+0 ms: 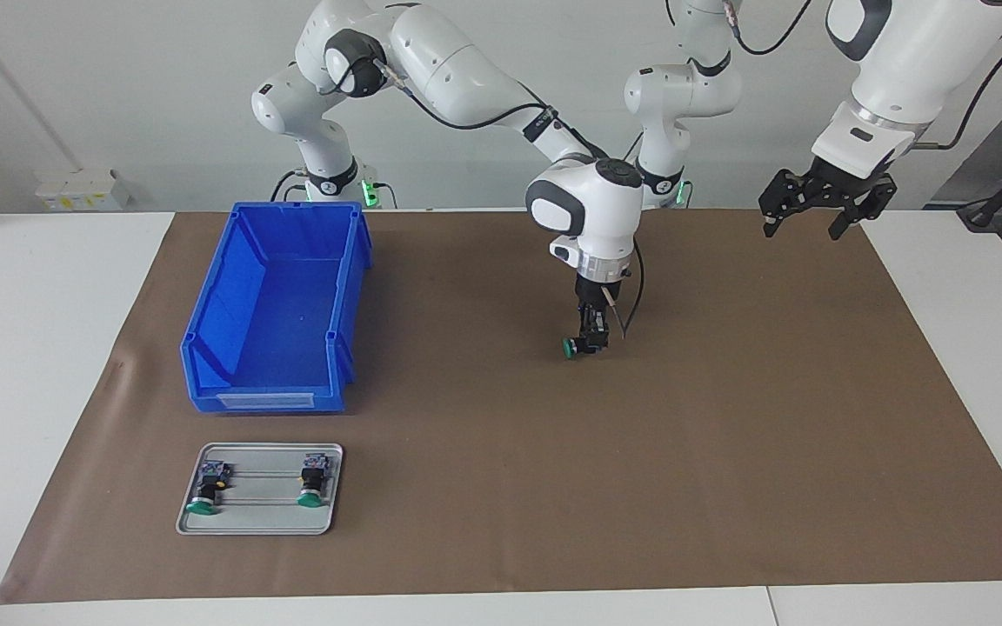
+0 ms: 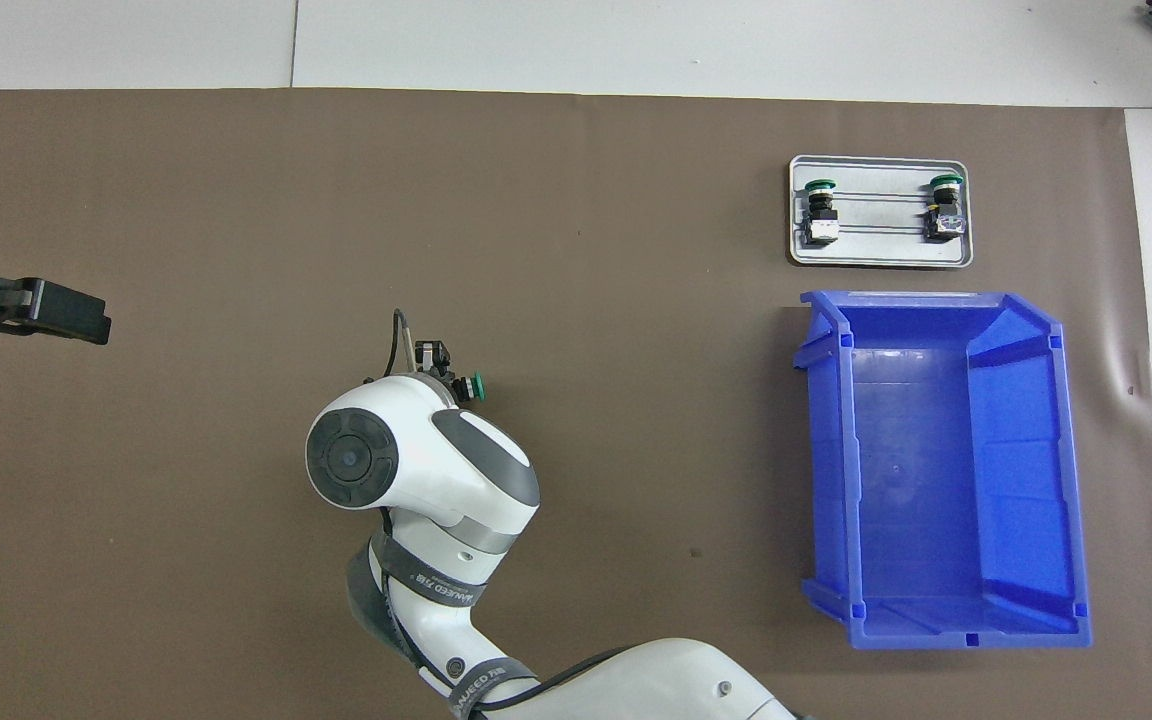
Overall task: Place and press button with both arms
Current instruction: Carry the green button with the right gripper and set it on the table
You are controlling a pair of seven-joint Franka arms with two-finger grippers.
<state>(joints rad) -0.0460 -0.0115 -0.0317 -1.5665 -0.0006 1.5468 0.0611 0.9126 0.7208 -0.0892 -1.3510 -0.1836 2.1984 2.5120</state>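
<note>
My right gripper (image 1: 590, 341) points straight down over the middle of the brown mat and is shut on a button (image 1: 572, 346). The button lies sideways at the mat's surface, its green cap toward the right arm's end of the table. In the overhead view the white wrist hides most of the right gripper (image 2: 448, 376); the button's green cap (image 2: 477, 383) shows beside it. My left gripper (image 1: 805, 228) waits open, raised above the mat at the left arm's end, holding nothing. Only a black finger of the left gripper (image 2: 86, 322) shows from overhead.
A grey metal tray (image 1: 259, 522) (image 2: 881, 257) lies farther from the robots toward the right arm's end, with two more green-capped buttons (image 1: 205, 491) (image 1: 311, 482) lying on it. A blue open bin (image 1: 279, 304) (image 2: 941, 470) stands beside it, nearer the robots.
</note>
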